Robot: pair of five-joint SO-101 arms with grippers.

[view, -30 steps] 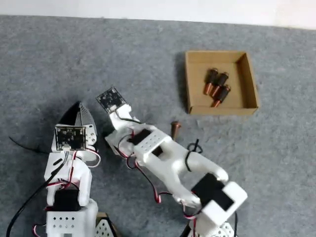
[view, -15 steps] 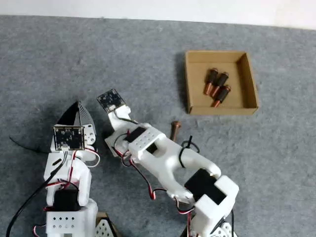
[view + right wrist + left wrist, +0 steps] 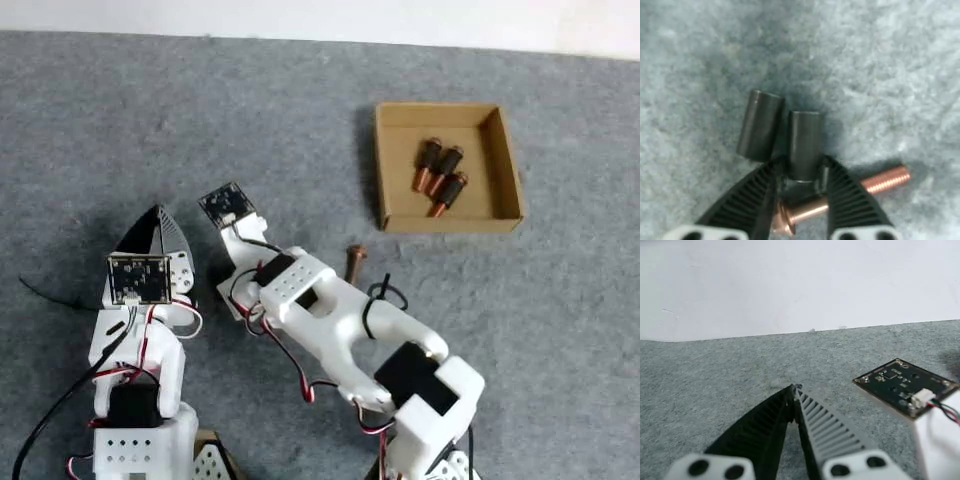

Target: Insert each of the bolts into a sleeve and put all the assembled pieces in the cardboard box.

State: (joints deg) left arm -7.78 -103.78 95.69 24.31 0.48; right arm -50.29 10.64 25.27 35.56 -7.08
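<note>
The right tool (image 3: 802,172) pinched the near end of a black sleeve (image 3: 805,137) lying on the grey tabletop (image 3: 150,120). A second sleeve (image 3: 760,125) lay just beside it. A copper bolt (image 3: 882,181) lay crosswise beneath the tool's fingers. The left tool (image 3: 794,390) sat well above the tabletop, its fingers pressed together and holding nothing. Another bolt (image 3: 355,262) lay near the cardboard box (image 3: 470,125), which held three assembled pieces (image 3: 440,178).
</note>
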